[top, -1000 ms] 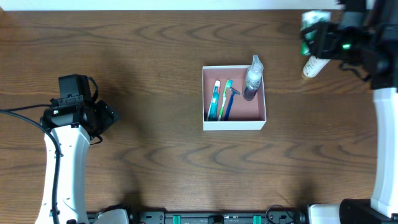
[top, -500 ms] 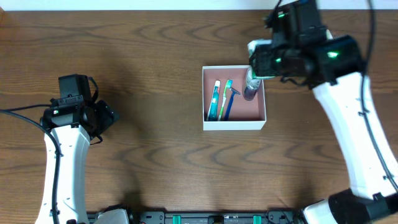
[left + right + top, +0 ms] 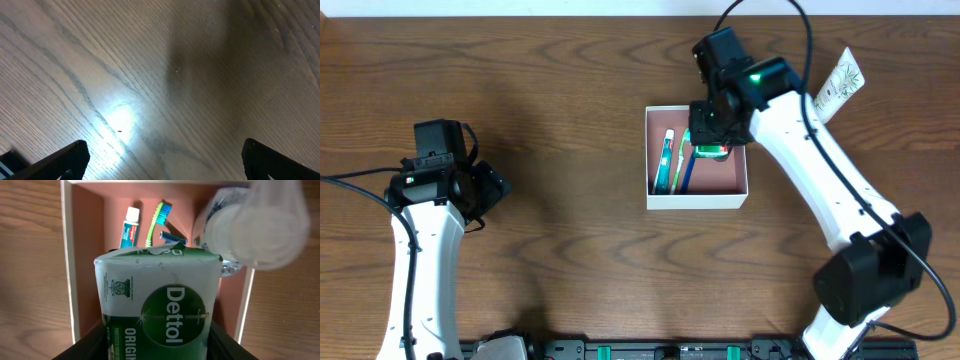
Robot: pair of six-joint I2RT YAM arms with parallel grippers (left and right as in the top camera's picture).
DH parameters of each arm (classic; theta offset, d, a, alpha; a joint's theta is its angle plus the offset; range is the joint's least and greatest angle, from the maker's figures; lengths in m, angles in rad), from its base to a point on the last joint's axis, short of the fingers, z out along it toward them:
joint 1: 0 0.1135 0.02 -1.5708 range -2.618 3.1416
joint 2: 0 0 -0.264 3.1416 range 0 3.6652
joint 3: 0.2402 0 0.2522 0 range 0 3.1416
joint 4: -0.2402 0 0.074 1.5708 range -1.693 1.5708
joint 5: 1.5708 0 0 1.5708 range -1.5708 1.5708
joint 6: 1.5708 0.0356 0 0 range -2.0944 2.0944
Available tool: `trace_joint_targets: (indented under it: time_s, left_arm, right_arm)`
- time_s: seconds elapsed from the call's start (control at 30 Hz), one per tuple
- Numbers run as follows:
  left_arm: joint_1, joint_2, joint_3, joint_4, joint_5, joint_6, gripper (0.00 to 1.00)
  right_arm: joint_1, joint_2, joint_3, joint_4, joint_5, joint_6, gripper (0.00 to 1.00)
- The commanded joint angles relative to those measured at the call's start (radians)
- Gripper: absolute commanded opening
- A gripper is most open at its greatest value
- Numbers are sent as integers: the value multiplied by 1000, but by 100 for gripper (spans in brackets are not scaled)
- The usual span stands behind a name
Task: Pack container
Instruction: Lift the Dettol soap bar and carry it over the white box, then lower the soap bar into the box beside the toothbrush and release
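Observation:
The container is a square box with white walls and a reddish-brown inside, at the table's middle. It holds a small toothpaste tube, a green toothbrush and a blue razor. My right gripper hovers over its right half, shut on a green and white Dettol soap pack. A clear bottle stands in the container beside the pack in the right wrist view; the arm hides it overhead. The container wall shows there too. My left gripper is open and empty over bare wood at the left.
A white tube with a leaf print lies on the table at the back right. My right arm reaches across the table's right side to the container.
My right gripper has swung from the back right corner to above the container, carrying the soap pack. The white tube at back right is uncovered. The left arm has not moved.

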Motion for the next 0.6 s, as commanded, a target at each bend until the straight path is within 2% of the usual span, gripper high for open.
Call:
trace_joint_targets:
  time_s: [0.0, 0.27, 0.57]
  left_arm:
    - [6, 3, 0, -3, -5, -12, 98]
    - [6, 3, 0, -3, -5, -12, 98]
    - [6, 3, 0, -3, -5, -12, 98]
  right_arm:
    - [26, 36, -1, 6, 53, 53, 21]
    - [33, 117, -2, 36, 105, 116, 19]
    - [34, 198, -2, 96, 105, 114, 18]
